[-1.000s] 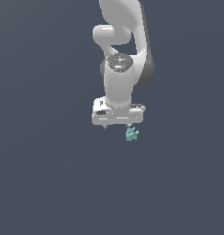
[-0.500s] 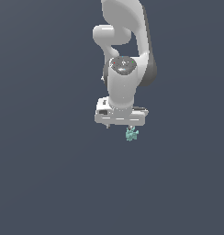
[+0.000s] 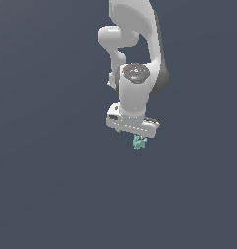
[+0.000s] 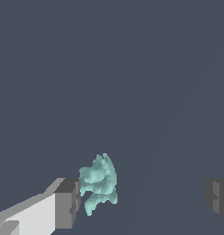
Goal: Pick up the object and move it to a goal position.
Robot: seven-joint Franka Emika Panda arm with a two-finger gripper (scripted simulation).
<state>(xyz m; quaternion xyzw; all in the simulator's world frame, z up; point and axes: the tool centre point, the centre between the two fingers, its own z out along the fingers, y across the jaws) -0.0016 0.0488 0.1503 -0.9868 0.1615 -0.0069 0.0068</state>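
The gripper is spread wide; the object is touched by one finger.

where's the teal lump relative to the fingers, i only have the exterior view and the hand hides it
Observer: In the wrist view the teal lump sits right against one fingertip, not centred in the hand.
Operator: and the other finger
Observer: The other fingertip stands well apart from the lump, with bare background between them.
Operator: so nothing is clamped yet
Observer: Right, the jaws are wide open; only one side looks to be in contact, and I cannot tell whether it truly touches.
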